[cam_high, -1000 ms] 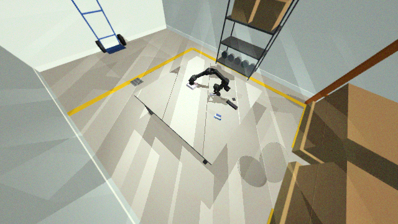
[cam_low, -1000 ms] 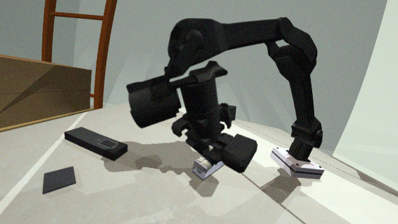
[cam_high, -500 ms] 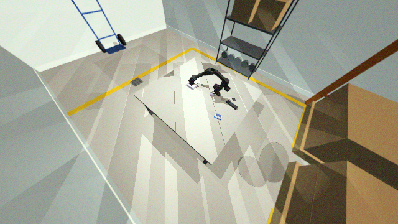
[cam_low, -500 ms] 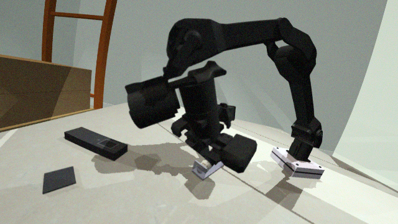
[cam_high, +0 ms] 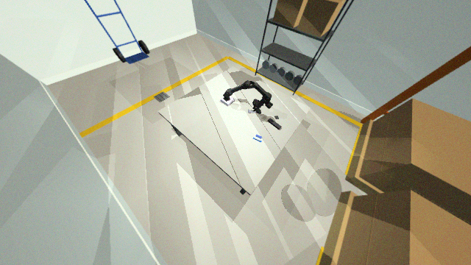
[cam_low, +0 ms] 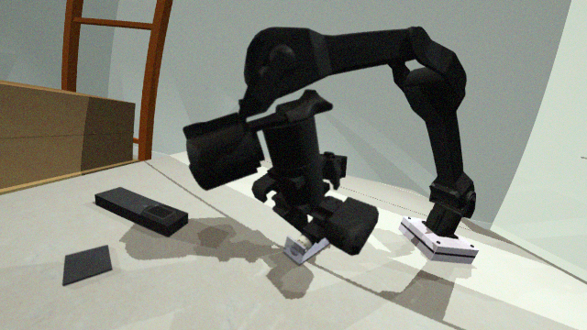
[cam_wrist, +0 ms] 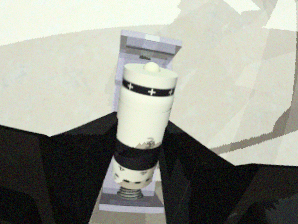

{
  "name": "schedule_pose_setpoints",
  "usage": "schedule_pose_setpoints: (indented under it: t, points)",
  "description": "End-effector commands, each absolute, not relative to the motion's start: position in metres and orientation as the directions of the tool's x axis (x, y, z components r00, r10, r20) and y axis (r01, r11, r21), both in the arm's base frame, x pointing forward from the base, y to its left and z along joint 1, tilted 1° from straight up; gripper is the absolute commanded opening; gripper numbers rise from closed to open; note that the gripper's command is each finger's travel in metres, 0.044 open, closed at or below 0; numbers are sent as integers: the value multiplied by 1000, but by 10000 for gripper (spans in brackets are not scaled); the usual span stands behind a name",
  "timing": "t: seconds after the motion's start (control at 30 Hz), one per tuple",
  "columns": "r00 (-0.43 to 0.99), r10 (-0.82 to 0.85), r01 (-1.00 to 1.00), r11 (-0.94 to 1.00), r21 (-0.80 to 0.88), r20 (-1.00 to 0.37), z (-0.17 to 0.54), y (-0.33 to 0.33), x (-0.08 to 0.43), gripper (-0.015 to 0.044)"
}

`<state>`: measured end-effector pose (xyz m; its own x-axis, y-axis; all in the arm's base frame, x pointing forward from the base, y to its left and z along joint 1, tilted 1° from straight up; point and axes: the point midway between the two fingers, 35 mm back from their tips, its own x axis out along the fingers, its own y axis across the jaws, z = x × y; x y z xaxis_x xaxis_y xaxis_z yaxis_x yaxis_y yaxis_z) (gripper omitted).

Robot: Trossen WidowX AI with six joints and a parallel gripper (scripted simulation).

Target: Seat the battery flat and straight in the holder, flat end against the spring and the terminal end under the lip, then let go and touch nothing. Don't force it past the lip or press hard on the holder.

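My gripper (cam_wrist: pixel 140 123) (cam_low: pixel 308 233) is shut on the white battery (cam_wrist: pixel 144 119) (cam_low: pixel 302 239), which has black bands near each end. In the wrist view the battery lies lengthwise in the pale lilac holder (cam_wrist: pixel 152 48) (cam_low: pixel 295 252). Its nub end points at the far lip and its flat end is by the spring (cam_wrist: pixel 131 188) at the near end. In the exterior view the fingers reach down to the holder on the table and hide most of the battery. In the top view the arm (cam_high: pixel 254 92) is small and the battery cannot be made out.
A long black remote-like block (cam_low: pixel 141 210) (cam_high: pixel 274 124) and a flat dark square (cam_low: pixel 87 264) lie on the table left of the holder. The arm's base plate (cam_low: pixel 440 245) stands to the right. A small blue item (cam_high: pixel 257 138) lies further down the table.
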<state>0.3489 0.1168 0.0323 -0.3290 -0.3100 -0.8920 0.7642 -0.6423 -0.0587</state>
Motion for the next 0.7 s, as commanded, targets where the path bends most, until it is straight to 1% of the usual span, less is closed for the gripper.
schedule_pose_setpoints:
  t: [0.0,0.27,0.67]
  points:
    - [-316,-292,762,-646,-58,-903,32,121,353,88]
    - [-318,-290,761,-646,-60,-903,32,122,353,88]
    - [-292,-245,759,-648,-69,-924,30,120,353,88]
